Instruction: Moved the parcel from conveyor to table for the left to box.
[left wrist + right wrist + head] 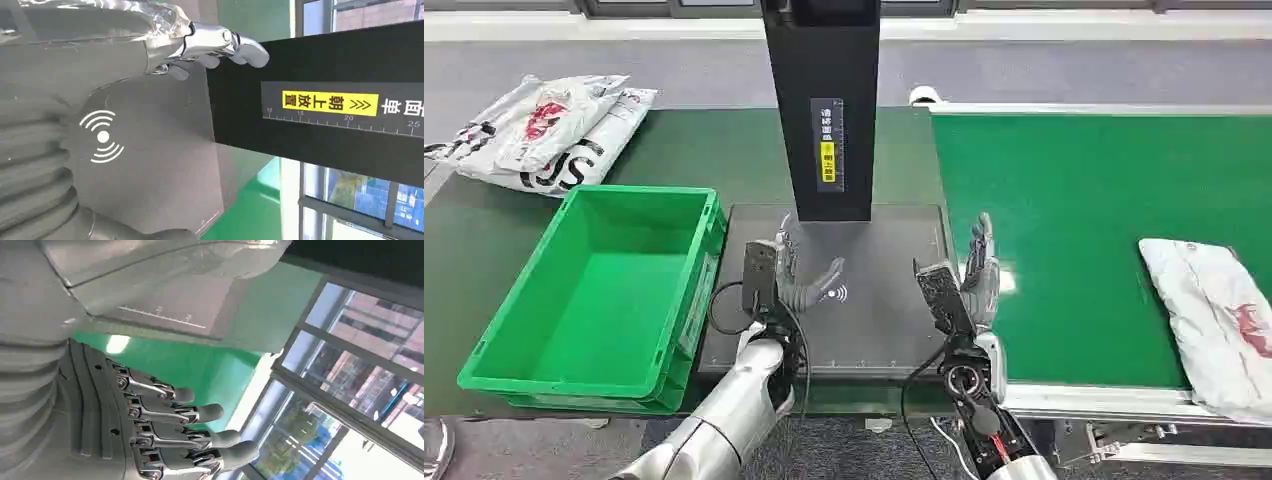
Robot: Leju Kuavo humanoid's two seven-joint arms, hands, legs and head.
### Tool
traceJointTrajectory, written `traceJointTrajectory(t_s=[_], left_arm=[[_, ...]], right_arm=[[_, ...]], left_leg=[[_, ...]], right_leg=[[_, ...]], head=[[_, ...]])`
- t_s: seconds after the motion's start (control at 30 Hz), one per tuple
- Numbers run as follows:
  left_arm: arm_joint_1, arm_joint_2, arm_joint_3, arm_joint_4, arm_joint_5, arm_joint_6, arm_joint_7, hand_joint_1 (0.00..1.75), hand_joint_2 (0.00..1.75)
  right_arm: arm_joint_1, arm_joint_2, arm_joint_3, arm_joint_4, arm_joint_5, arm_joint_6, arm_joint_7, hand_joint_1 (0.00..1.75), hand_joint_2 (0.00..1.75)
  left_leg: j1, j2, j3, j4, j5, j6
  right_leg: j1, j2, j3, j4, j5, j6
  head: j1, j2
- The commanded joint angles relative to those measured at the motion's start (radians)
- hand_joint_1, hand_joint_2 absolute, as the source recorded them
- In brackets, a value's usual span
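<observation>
Hovering above the dark grey scan plate (844,300), both empty: the left hand (796,280) over the plate's near-left part, fingers loosely apart, and the right hand (969,280) at the plate's right edge, fingers straight and spread, holding nothing. Ribbed grey covers and metal-linked dark fingers, seen close in the right wrist view (170,430).

Right of the plate, on the glossy green conveyor (1074,220), lying flat: the parcel (1214,320), a soft white plastic bag with red print, wrinkled and somewhat glossy, well apart from the right hand and partly over the belt's near rim. Not yet moved to the plate.

Possible trouble, as a judgement: thin slippery film, so easy to slide out of a weak pinch; soft body, so likely to sag and catch on the metal frame along the belt's near edge; reach far to the side, so risk of a grasp on only one corner.

Left of the plate, a rigid green plastic box (604,290), open and smooth inside. Behind the plate, a black upright scanner column (824,110) with a yellow label. Far left of it, on the desk (484,230), more white bags (554,130) in a heap.
</observation>
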Motion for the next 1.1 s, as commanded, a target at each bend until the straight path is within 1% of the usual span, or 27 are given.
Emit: traceJointTrajectory(t_s=[0.03,0.1,0.17,0.47,0.63,0.7,0.73,0.77,0.8,0.83,0.87,0.9,0.97,1.03,1.1], left_arm=[[-0.032,0.021,0.004,0.046,-0.012,0.004,0.003,0.0,1.75],[-0.032,0.021,0.004,0.046,-0.012,0.004,0.003,0.0,1.75],[-0.031,0.022,0.005,0.044,-0.012,0.003,0.002,0.0,1.75],[-0.024,0.023,0.01,0.037,-0.013,0.004,0.001,0.0,1.75],[-0.022,0.024,0.013,0.039,-0.014,0.001,0.002,0.0,1.75],[-0.024,0.021,0.01,0.042,-0.016,-0.001,0.004,0.0,1.75],[-0.028,0.019,0.009,0.046,-0.017,-0.002,0.006,0.0,1.75],[-0.03,0.017,0.01,0.049,-0.016,0.0,0.008,0.0,1.75],[-0.034,0.016,0.011,0.053,-0.015,0.002,0.009,0.0,1.75],[-0.037,0.016,0.012,0.057,-0.014,0.005,0.011,0.0,1.75],[-0.039,0.017,0.015,0.06,-0.012,0.006,0.012,0.0,1.75],[-0.039,0.02,0.015,0.062,-0.013,0.007,0.011,0.0,1.75],[-0.035,0.023,0.021,0.065,-0.009,0.006,0.009,0.0,1.75],[-0.028,0.024,0.023,0.065,-0.011,0.007,0.004,0.0,1.75],[-0.023,0.024,0.025,0.062,-0.011,0.008,0.001,0.0,1.75]], right_arm=[[-0.035,-0.027,-0.059,0.066,0.014,0.013,0.009,0.0,1.75],[-0.035,-0.027,-0.059,0.066,0.014,0.013,0.009,0.0,1.75],[-0.034,-0.025,-0.061,0.064,0.008,0.02,0.005,0.0,1.75],[-0.038,-0.022,-0.06,0.075,0.002,0.03,-0.003,0.0,1.75],[-0.044,-0.035,-0.072,0.093,0.007,-0.005,0.008,0.0,1.75],[-0.039,-0.053,-0.083,0.101,0.026,-0.044,0.02,0.0,1.75],[-0.034,-0.054,-0.126,0.093,0.092,-0.048,0.042,0.0,1.75],[-0.031,-0.044,-0.184,0.097,0.147,-0.048,0.037,0.0,1.75],[-0.026,-0.03,-0.282,0.089,0.262,-0.048,0.042,0.0,1.75],[-0.029,-0.024,-0.34,0.097,0.305,-0.048,0.03,0.0,1.75],[-0.023,-0.018,-0.42,0.081,0.4,-0.048,0.041,0.0,1.75],[-0.02,-0.018,-0.472,0.078,0.441,-0.048,0.036,0.0,1.75],[-0.01,-0.009,-0.593,0.051,0.545,-0.048,0.024,0.0,1.75],[-0.007,0.002,-0.731,0.028,0.665,-0.048,0.018,0.0,1.75],[-0.005,0.001,-0.792,0.012,0.719,-0.048,0.017,0.0,1.75]], left_leg=[[0.0,0.0,0.004,-0.002,0.0,0.001],[0.0,0.0,0.002,-0.001,0.0,0.0],[0.0,0.0,0.004,-0.002,0.0,0.001],[0.0,0.001,0.003,-0.001,0.0,0.001],[0.0,0.001,0.004,-0.002,0.0,0.001],[0.0,0.0,0.004,-0.003,0.0,0.001],[0.0,0.0,0.002,-0.001,0.0,0.001],[0.0,-0.001,0.004,-0.003,0.0,0.001],[0.0,-0.001,0.005,-0.004,0.0,0.001],[0.0,-0.002,0.002,-0.002,0.0,0.001],[-0.001,-0.003,0.003,-0.002,0.001,0.001],[-0.001,-0.002,0.002,-0.001,0.0,0.001],[0.0,-0.004,0.004,-0.003,0.001,0.001],[-0.001,-0.004,0.002,-0.002,0.001,0.001],[-0.001,-0.005,0.005,-0.003,0.0,0.001]], right_leg=[[0.0,-0.001,0.004,-0.002,0.0,0.0],[0.0,0.0,0.002,-0.001,0.0,0.0],[0.0,-0.001,0.004,-0.003,0.0,0.0],[0.0,0.0,0.003,-0.002,0.0,0.0],[0.0,0.0,0.004,-0.003,0.0,0.0],[0.0,-0.001,0.005,-0.003,0.0,0.0],[0.0,-0.001,0.003,-0.002,0.0,0.0],[0.0,-0.002,0.005,-0.003,0.0,0.0],[0.0,-0.002,0.006,-0.004,0.0,0.0],[0.0,-0.003,0.003,-0.002,0.0,0.0],[0.0,-0.004,0.004,-0.002,-0.001,0.0],[0.0,-0.003,0.003,-0.001,-0.001,0.0],[0.0,-0.005,0.006,-0.003,-0.001,0.0],[-0.001,-0.005,0.003,-0.002,-0.001,0.0],[-0.001,-0.006,0.006,-0.003,-0.001,0.0]], head=[[0.0,0.0],[0.0,0.0],[0.0,0.0],[0.0,0.0],[0.0,0.0],[0.0,0.0],[0.0,0.0],[0.0,0.0],[0.0,0.0],[0.0,0.0],[0.0,0.0],[0.0,0.0],[0.0,0.0],[0.0,0.0],[0.0,0.0]])
